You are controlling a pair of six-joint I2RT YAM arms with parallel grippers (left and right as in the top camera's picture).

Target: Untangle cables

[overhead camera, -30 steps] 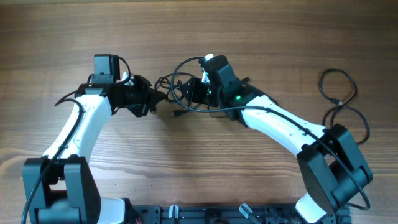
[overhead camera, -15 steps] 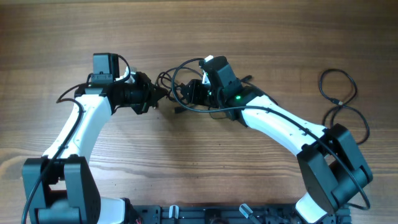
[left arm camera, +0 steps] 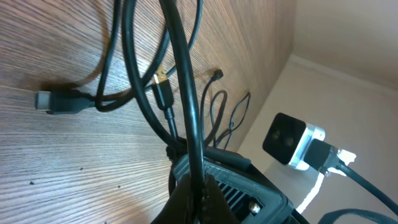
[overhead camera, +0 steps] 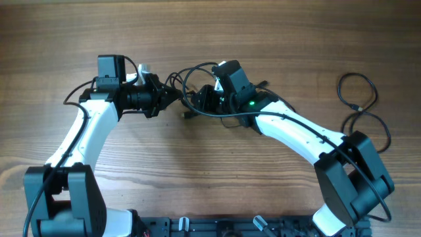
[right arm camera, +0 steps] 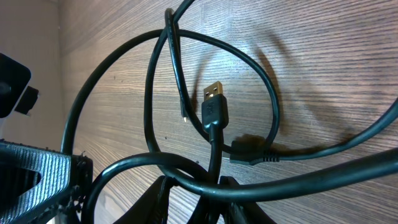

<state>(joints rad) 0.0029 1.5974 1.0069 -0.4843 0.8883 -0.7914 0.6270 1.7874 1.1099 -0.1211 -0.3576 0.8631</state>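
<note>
The cables point(overhead camera: 187, 82) form a black tangle at the table's middle, between my two grippers. My left gripper point(overhead camera: 172, 99) comes in from the left. In the left wrist view the left gripper point(left arm camera: 199, 194) is shut on one thin strand point(left arm camera: 186, 112) that rises from the jaws. A gold-tipped plug point(left arm camera: 162, 81) and a flat plug point(left arm camera: 53, 101) lie beyond. My right gripper point(overhead camera: 199, 100) meets the tangle from the right. The right gripper point(right arm camera: 208, 200) is part open around a strand running down from a gold USB plug point(right arm camera: 214, 101), with a thicker loop point(right arm camera: 155, 165) crossing its fingers.
A separate black cable point(overhead camera: 360, 105) lies in loose loops at the table's right side, near the right arm's base point(overhead camera: 352, 181). The right arm's camera housing point(left arm camera: 291, 140) sits close in front of the left gripper.
My left gripper has swung right and slightly away from the front edge, closing the gap to the right gripper. The cable loop above them has shifted a little. The right gripper stays put.
</note>
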